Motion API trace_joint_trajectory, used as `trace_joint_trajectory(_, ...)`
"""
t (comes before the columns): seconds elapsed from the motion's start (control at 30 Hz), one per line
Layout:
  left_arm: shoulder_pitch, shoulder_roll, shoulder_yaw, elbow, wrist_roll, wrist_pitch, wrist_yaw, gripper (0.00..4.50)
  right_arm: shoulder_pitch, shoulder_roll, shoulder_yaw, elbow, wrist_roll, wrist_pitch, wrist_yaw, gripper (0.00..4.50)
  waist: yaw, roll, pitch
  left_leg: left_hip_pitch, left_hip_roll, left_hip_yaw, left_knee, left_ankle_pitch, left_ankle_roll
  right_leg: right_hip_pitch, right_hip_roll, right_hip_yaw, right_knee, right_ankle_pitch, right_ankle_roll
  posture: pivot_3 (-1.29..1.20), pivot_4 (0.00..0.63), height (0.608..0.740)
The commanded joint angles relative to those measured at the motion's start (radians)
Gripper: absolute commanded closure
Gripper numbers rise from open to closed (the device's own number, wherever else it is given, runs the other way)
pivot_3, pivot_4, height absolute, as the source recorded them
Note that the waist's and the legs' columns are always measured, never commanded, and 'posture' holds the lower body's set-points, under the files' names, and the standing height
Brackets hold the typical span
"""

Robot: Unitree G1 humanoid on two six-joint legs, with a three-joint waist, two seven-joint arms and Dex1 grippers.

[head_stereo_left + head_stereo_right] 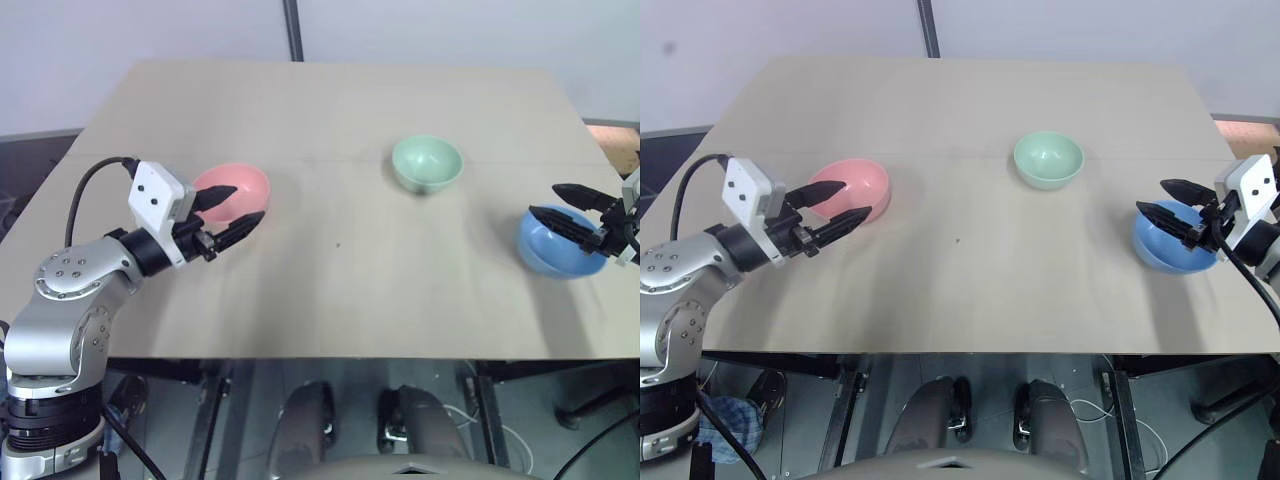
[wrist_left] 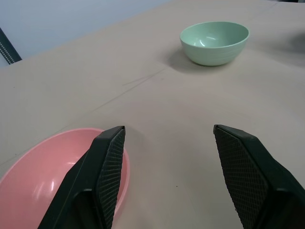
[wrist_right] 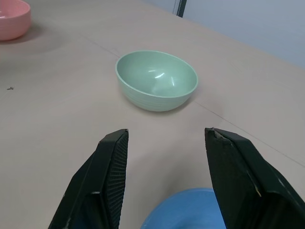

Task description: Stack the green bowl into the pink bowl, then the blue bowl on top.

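The pale green bowl (image 1: 427, 163) stands upright at the table's middle right, empty. On the left sits the pink bowl (image 1: 236, 187), also empty. My left gripper (image 1: 232, 211) hovers above the pink bowl's near rim, open, with nothing between its fingers (image 2: 110, 162). The blue bowl (image 1: 556, 251) rests at the right edge of the table. My right gripper (image 1: 557, 203) hangs open over the blue bowl's rim, pointing toward the green bowl (image 3: 156, 79), its fingers (image 3: 112, 164) holding nothing.
The tan table (image 1: 340, 270) spreads wide between the bowls. Its front edge runs near me, and a dark post (image 1: 292, 30) rises behind the far edge against a pale wall.
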Motion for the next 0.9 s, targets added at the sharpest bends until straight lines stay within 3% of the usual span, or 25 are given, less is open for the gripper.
trace_joint_trajectory(0.03,0.006,0.017,0.024,-0.037,-0.003,-0.031,0.000,1.36,-0.004,-0.018,-0.017,-0.026,0.006,-0.016,0.003,1.70,0.000,0.000,0.000,0.000,0.000,0.000,0.000,0.000,0.000,0.000,0.000,0.000,0.000,0.000,0.000,0.00,0.150,0.740)
trace_joint_trajectory(0.9,0.018,0.022,0.013,-0.014,-0.012,-0.037,0.000,1.36,0.006,-0.012,0.003,-0.034,-0.001,-0.020,-0.008,1.70,0.000,0.000,0.000,0.000,0.000,0.000,-0.001,0.000,0.000,0.000,0.000,0.000,-0.001,0.000,0.000,0.00,0.150,0.740)
